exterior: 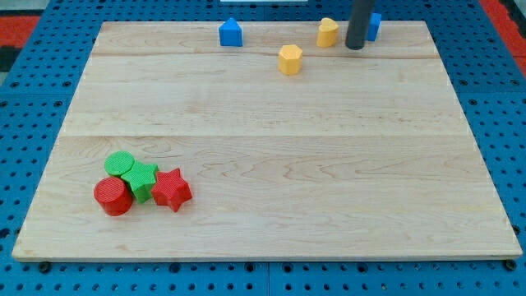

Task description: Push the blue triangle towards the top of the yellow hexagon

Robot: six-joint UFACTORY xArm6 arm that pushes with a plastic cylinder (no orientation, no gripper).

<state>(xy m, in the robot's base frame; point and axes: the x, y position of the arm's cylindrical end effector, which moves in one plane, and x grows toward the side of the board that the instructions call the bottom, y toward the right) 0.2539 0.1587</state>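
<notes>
Rod's tip touching the half-hidden blue block; there is no claw.
A push could catch the near yellow block before the yellow hexagonal block.

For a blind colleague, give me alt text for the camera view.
My tip rests at the board's top right, against a blue block and beside a yellow block. Another yellow block and blue block sit leftward.

I count two blue blocks, two yellow, two green, two red.
</notes>
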